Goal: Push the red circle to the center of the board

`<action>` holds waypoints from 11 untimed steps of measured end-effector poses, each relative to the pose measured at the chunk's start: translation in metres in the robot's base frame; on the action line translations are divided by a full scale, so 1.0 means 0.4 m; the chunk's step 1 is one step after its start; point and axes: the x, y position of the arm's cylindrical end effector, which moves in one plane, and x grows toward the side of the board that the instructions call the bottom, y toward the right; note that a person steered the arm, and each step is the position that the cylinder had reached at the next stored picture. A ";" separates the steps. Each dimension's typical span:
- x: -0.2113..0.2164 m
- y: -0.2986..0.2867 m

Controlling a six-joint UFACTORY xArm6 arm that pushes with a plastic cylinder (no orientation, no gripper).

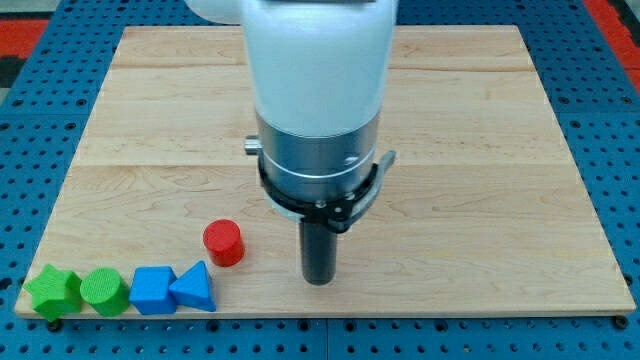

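The red circle [223, 242] is a short red cylinder on the wooden board [480, 150], low and left of the board's middle. My tip [318, 281] rests on the board to the right of the red circle, a clear gap apart and slightly lower in the view. The arm's white and silver body hangs over the board's middle and hides the part of the board behind it.
A row of blocks lies along the board's bottom left edge: a green star [52, 291], a green cylinder [104, 291], a blue block [152, 289] and a blue triangle [194, 288], just below and left of the red circle.
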 end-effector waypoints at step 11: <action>-0.268 -0.079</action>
